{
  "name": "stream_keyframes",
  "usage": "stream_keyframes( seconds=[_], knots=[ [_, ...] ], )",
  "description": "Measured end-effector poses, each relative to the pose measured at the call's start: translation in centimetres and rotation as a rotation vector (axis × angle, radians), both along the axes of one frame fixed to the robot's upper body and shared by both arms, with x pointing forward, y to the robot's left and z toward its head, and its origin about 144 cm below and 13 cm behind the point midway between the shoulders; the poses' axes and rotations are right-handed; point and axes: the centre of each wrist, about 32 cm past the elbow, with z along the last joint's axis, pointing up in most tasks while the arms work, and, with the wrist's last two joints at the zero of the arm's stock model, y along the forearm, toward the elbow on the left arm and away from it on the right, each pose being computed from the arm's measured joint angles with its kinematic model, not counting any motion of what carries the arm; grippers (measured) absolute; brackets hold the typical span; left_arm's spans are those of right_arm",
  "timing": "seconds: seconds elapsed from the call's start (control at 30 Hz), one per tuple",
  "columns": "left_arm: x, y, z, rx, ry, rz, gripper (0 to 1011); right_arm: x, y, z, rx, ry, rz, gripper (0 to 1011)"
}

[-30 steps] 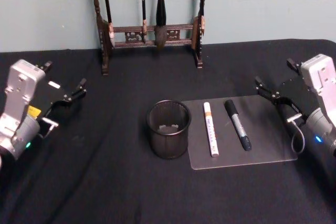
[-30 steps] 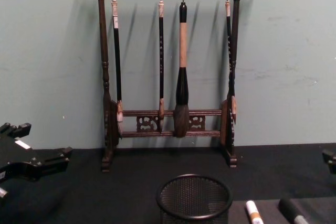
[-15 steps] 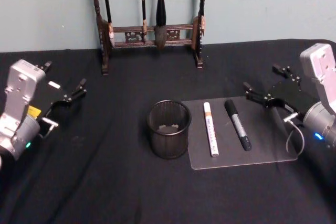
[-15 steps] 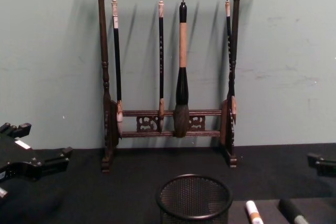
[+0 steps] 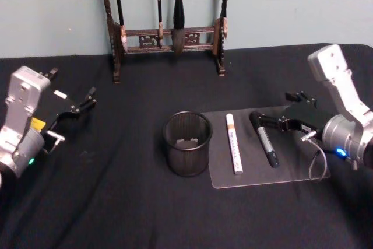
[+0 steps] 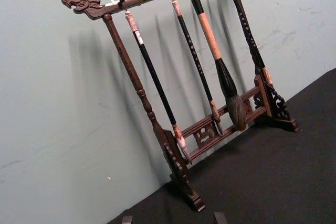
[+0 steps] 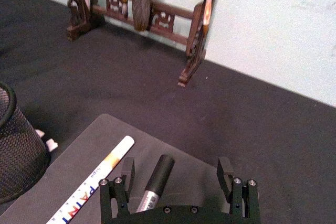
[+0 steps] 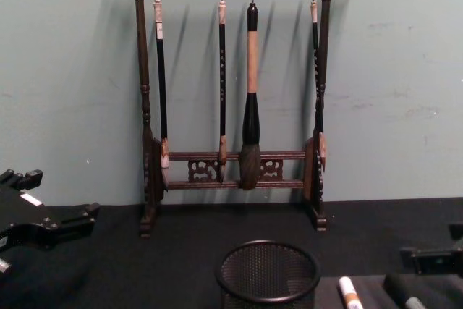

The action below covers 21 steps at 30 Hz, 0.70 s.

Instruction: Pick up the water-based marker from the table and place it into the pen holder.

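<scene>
Right tool [image 5: 274, 107] extended inward, fingers spread, left tool [image 5: 72, 83] parked, fingers apart

Only word I can actually read is "PAINT" in red and blue caps on the white marker [image 7: 90, 181]; the tiny print beside it is unreadable. The black marker [image 7: 154, 181] has a grey label, but it's too small to read.

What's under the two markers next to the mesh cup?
A flat grey mat lies under both the white marker and the black marker, and itself rests on the black tablecloth. Whatever is beneath the mat is covered.
</scene>
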Motion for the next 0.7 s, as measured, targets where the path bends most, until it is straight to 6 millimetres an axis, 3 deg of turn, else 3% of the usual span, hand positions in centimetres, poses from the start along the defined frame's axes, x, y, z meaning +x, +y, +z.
stream_keyframes(
  seconds=[0.7],
  knots=[
    [0.0, 0.0, 0.0, 0.000, 0.000, 0.000, 1001, 1.5, 2.4, -0.7, -0.055, 0.134, -0.016, 1003]
  ],
)
